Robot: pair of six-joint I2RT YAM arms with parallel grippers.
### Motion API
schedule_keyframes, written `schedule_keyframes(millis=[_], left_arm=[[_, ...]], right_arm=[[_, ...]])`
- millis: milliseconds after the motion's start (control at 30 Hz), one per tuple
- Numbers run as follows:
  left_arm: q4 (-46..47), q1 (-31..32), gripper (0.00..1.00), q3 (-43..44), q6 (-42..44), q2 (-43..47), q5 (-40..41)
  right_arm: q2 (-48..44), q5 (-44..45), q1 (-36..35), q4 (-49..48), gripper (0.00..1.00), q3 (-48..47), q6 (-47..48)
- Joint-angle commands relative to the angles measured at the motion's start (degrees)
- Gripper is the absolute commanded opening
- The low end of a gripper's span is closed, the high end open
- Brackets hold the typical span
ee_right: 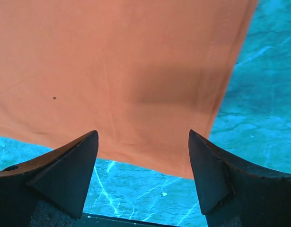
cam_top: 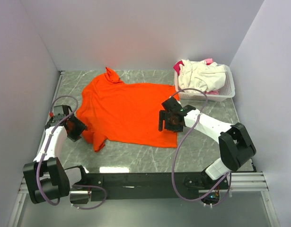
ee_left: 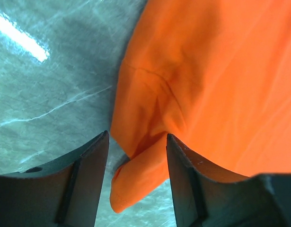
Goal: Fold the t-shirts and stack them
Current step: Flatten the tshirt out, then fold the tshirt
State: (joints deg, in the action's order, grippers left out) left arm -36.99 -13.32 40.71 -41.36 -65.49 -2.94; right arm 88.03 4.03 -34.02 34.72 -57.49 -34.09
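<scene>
Nothing folded: bright orange cloth t-shirt [cam_top: 131, 111] spread between half-open left pincer [ee_left: 137, 137] (astride its sleeve [ee_left: 140, 179]) and wide, empty right pincer [ee_right: 142, 134].

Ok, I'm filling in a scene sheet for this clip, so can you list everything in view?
orange t-shirt: one, bright orange, spread out mid-table, sleeve bunched at its left edge.
cream-white garments: a heap, number unclear, cream-white, in the basket.
pink garment: at least one, pink, peeking out at the heap's edges.
basket: one, white slatted plastic, far right of the table.
table: one, grey-green marbled, under everything.
left pincer: one, black, open, straddling the bunched sleeve.
right pincer: one, black, open, over the shirt's near right corner.
</scene>
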Motion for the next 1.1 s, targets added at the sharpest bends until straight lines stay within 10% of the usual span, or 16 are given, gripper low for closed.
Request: schedule_keyframes(millis=[0,600,1067], left_arm=[[2.9,-0.2,0.57,-1.6,-2.8,-1.2,0.7],[7.6,-0.1,0.53,-5.2,-3.2,-6.7,0.0],[10.2,-0.2,0.01,-4.9,-0.7,-9.1,-5.8]], right_arm=[[-2.9,2.5,1.0,1.8,0.83,0.6,-1.0],[-6.5,-1.0,4.8,3.1,0.83,9.0,-1.3],[-5.0,-5.1,4.7,4.1,0.77,11.4,-1.3]])
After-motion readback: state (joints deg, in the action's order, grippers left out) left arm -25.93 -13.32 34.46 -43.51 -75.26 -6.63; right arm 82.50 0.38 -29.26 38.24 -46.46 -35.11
